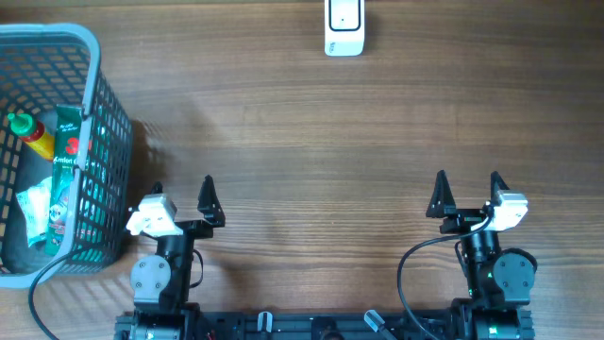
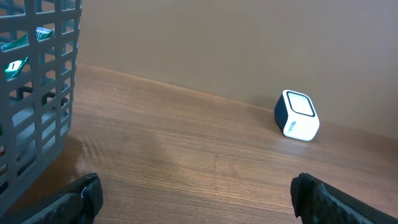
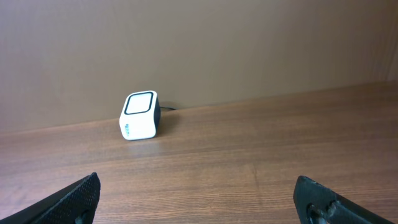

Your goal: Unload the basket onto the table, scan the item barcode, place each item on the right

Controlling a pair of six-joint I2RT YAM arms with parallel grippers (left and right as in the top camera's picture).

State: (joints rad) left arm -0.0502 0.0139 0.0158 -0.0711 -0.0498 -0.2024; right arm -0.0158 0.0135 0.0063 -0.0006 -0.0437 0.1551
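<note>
Black arms (image 1: 173, 250), white wrist cameras (image 1: 153, 215), looping black cables (image 1: 400, 269)

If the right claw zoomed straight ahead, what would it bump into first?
Probably just the wall behind the table. The right claw points over bare wood; the scanner sits off to its left, so it would likely miss it.
</note>
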